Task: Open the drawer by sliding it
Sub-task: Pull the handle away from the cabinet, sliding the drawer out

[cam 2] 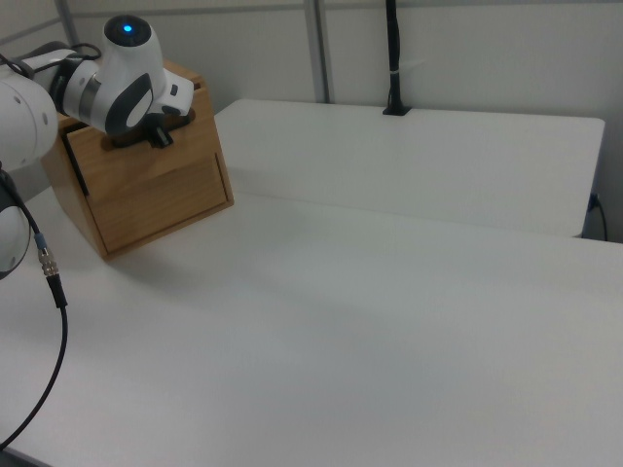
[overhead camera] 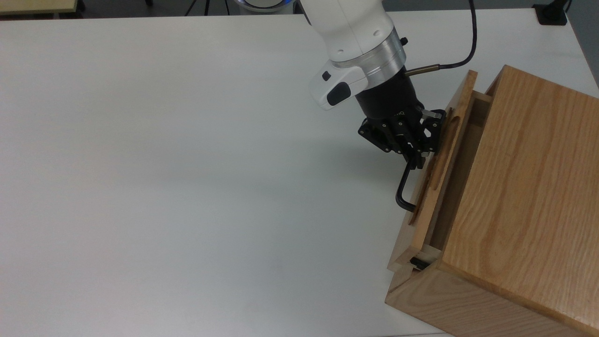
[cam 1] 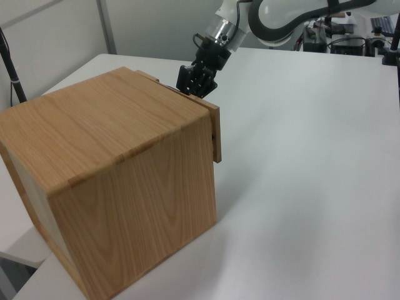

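- Nearest me in the left view is the oak casing [cam 1: 112,187], standing on the white table [overhead camera: 187,164].
- I see the drawer [overhead camera: 447,154] slid partly out of the casing, at the top view's right, a gap open behind its front panel.
- My gripper [overhead camera: 418,157] is clamped on the black handle [overhead camera: 403,189] near its middle.
- Beyond that, the white arm [overhead camera: 351,32] reaches away toward the table's far edge.
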Tool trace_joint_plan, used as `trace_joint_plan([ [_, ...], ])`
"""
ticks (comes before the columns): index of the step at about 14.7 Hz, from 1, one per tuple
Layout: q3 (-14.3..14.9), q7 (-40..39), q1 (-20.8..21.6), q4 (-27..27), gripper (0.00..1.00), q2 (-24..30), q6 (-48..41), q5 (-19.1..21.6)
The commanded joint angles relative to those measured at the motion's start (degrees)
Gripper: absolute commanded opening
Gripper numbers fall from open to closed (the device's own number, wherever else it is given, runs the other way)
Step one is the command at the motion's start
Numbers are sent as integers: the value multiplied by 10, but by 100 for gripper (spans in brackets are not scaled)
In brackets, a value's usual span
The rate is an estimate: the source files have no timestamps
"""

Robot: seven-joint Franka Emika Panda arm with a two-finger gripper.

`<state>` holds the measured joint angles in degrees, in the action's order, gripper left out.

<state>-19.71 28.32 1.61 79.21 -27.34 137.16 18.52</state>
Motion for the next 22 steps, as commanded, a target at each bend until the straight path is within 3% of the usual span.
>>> trace_joint_plan([
  [1,3,-35,-35,41,13,50,-19,-8],
  [17,9,-151,-94,52,13,103,-193,-10],
  [22,34,-179,-100,52,13,115,-240,-23],
])
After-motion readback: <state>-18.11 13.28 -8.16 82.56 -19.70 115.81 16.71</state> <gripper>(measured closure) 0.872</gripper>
